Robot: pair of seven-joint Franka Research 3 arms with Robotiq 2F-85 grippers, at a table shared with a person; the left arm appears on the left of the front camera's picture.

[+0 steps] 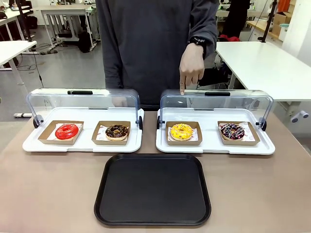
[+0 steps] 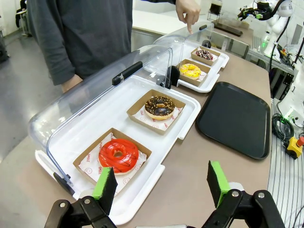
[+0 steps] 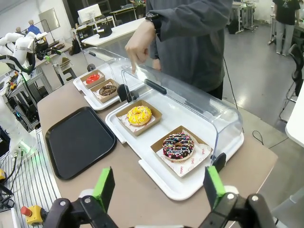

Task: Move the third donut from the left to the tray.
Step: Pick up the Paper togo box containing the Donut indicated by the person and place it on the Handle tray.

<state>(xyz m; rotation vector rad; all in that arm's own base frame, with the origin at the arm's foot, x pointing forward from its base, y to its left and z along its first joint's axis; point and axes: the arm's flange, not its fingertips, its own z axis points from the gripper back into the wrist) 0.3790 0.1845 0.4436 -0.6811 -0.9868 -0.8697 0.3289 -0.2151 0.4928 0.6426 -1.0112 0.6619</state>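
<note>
The yellow-glazed donut sits in its brown cardboard holder on the right white display base, third from the left; it also appears as the yellow-glazed donut and the yellow-glazed donut. The black tray lies empty on the table in front of the bases, seen also as the black tray and the black tray. A person's hand points a finger down at the raised lid behind the yellow donut. My left gripper is open above the table's left end. My right gripper is open above the right end.
The left base holds a red donut and a chocolate donut. A sprinkled chocolate donut lies right of the yellow one. Both clear domed lids stand raised at the back. The person stands at the far side.
</note>
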